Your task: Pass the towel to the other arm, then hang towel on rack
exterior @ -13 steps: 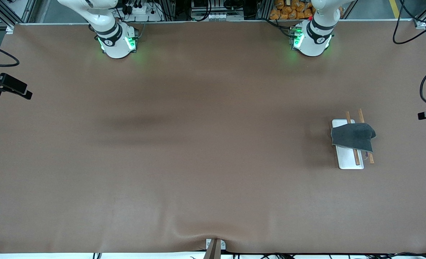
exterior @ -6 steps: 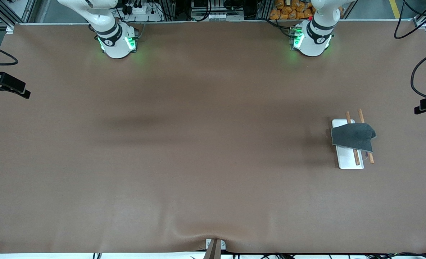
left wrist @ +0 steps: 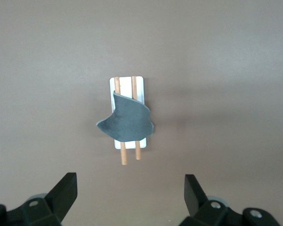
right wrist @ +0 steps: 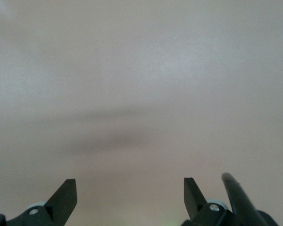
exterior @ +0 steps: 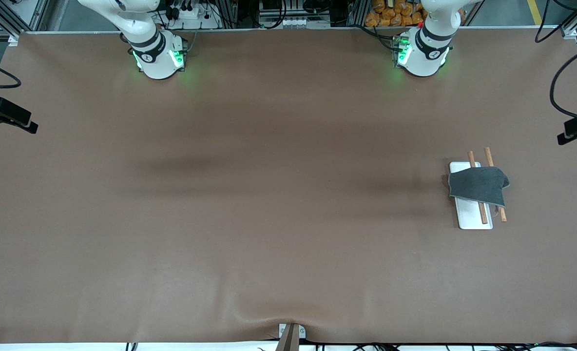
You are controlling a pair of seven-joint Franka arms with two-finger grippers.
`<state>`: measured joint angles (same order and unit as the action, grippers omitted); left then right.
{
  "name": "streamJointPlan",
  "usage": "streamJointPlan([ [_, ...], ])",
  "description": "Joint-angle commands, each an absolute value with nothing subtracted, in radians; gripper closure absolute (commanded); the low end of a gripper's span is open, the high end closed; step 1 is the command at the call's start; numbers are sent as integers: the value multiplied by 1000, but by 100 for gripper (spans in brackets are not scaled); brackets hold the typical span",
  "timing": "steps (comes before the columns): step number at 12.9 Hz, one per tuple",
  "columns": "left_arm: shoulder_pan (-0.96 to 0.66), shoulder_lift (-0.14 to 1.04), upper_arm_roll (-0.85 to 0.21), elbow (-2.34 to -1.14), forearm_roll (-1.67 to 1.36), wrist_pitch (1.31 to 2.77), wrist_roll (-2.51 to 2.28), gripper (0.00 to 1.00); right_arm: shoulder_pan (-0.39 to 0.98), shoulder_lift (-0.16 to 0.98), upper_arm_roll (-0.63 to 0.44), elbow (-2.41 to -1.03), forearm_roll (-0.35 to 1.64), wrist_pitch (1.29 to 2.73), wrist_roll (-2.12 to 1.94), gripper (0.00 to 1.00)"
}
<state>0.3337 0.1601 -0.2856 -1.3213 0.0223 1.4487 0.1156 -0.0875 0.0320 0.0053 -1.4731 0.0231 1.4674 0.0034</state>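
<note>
Towel [exterior: 478, 185] stays draped over the rack [exterior: 473, 222]; we judge the task finished. Left gripper [left wrist: 130, 177] retreats up-frame and right gripper [right wrist: 129, 181] stays still, fingers spread, empty.

bench [exterior: 269, 219]: brown mat, wrinkled at the near edge | frame: aluminium rails [exterior: 6, 17] along the top edge | clutter: cables, power strip [exterior: 188, 12], orange packets [exterior: 395, 14] | light: soft shadow bands, green glow on the mat
</note>
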Motion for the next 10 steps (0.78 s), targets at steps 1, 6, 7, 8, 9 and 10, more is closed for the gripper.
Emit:
streamJointPlan([
  [1,290,117,-256,-1370,21,1447,86,0,-110,28,20,-1462,17,1462,-3,0],
  [6,72,-21,-55,-1546,-5,1462,-15,0,-109,28,20,-1462,17,1460,-3,0],
  [7,48,-50,-52,-1581,-8,1471,-47,0,-110,28,18,-1460,17,1460,-3,0],
  [8,14,-79,-45,-1613,-6,1476,-101,0,-110,26,18,-1460,17,1460,-3,0],
  [9,-4,-95,-40,-1629,-6,1476,-136,0,-110,26,18,-1454,18,1459,-3,0],
  [10,-9,-100,-38,-1629,-6,1474,-138,0,-110,26,18,-1454,18,1456,-3,0],
])
